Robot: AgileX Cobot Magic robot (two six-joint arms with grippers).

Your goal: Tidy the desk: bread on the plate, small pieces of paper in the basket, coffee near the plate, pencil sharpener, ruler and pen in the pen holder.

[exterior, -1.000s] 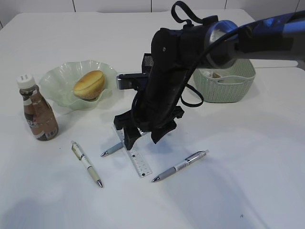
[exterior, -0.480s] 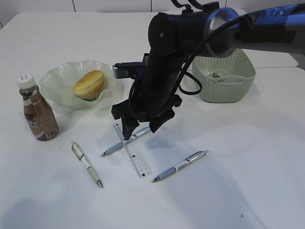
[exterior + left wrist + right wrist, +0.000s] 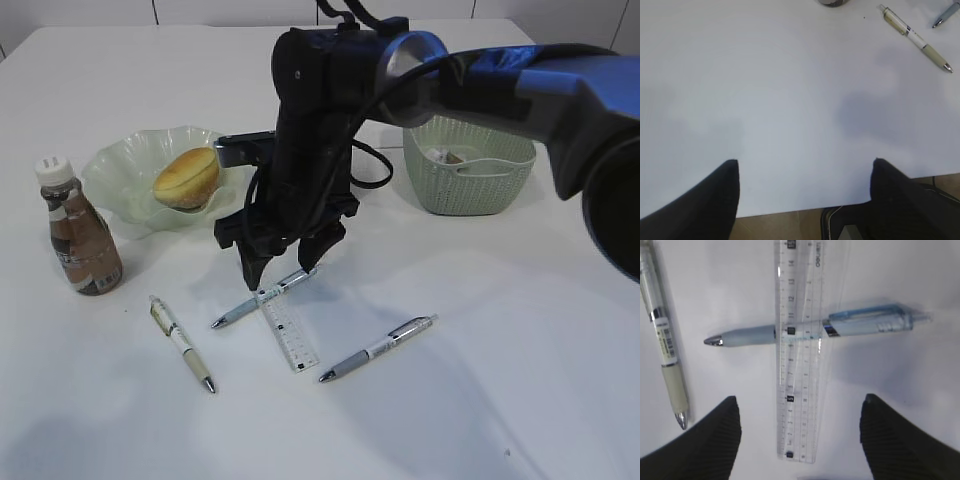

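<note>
Right hand (image 3: 280, 268): black, fingers spread wide, empty, poised directly above the short clear plastic ruler (image 3: 799, 350) with fine black markings; contact with it cannot be confirmed. Left hand (image 3: 802, 175): fingers likewise spread, empty, over bare white tabletop (image 3: 520, 330) at its near edge.

The ruler lies flat near the middle of the tabletop, across a pale blue-grey pen (image 3: 815, 330). A cream-barrelled pen (image 3: 182, 343) lies to its left, a silver-grey pen (image 3: 378, 348) to its right. The near right of the tabletop is open.

The golden-brown oval bread roll (image 3: 187, 177) sits in the pale green ruffled glass plate (image 3: 120, 175) toward the far left; the brown white-capped coffee bottle (image 3: 80, 232) stands just beside it. The sage-green woven-look plastic basket (image 3: 470, 170) stands far right.
</note>
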